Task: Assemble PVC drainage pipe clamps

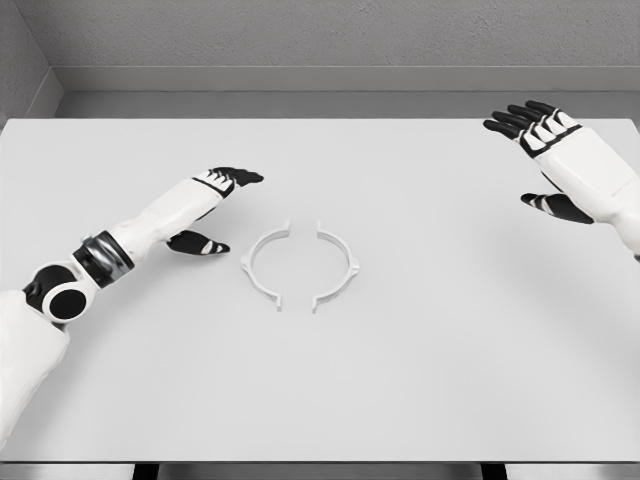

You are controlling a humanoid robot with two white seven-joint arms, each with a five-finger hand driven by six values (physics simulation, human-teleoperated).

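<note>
Head view shows 2 white clamp halves lying flat near the middle of a pale table, and every place below is given from them. The left half and the right half face each other with their hollow sides inward, close but apart, with a small gap at the far ends and another at the near ends. Laid this way they already outline a ring, so joining them looks like a matter of sliding them straight together.

The left hand sits just to the left of the halves and slightly beyond them, low over the table, touching neither. Its fingers are stretched out and loosely spread, thumb below, holding nothing. That spot probably suits a sideways push on the left half.

The right hand is well off to the right and farther back, near the far right corner. Its fingers are fanned wide, with nothing in them, and it is likely parked out of the way.

Bare table surrounds the halves on all sides. The near edge and far edge are both well away from them, so neither piece is likely to be shoved off. A grey wall stands beyond the far edge.
</note>
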